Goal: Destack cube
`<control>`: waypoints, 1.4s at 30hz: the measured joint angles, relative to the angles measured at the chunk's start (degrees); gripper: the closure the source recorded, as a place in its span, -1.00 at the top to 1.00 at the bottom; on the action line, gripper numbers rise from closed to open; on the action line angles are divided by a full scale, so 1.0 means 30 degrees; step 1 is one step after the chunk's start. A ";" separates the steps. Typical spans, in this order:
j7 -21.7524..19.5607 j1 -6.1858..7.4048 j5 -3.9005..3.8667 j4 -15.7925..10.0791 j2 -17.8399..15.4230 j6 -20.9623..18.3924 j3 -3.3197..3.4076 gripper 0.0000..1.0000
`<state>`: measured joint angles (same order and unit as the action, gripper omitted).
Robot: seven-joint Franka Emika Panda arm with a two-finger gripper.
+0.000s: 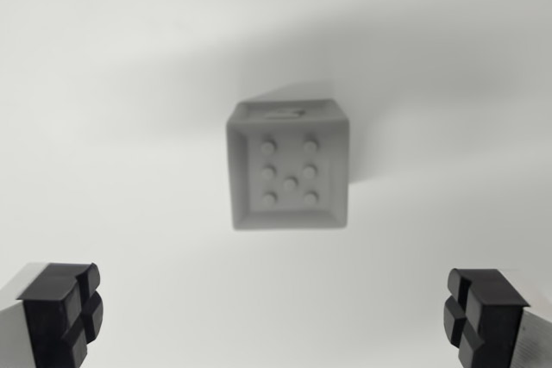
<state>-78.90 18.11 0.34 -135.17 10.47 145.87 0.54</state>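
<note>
A grey cube [289,165] stands on the white surface near the middle of the wrist view, seen from above and slightly blurred. Its top face is recessed and carries several small round studs. A sliver of its far side shows above the top rim. Whether another cube sits under it cannot be told from here. My gripper [274,312] hangs open above the surface, nearer the camera than the cube. Its black fingertips [62,312] sit at the lower left and lower right corners, wide apart, with nothing between them.
The white surface [121,84] fills the view. A soft shadow lies behind and to the right of the cube.
</note>
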 joint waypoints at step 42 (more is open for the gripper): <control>-0.0081 -0.0001 -0.0041 0.2347 -0.4922 -0.7277 0.0000 1.00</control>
<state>-79.14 18.11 0.22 -128.13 -4.30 124.04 0.54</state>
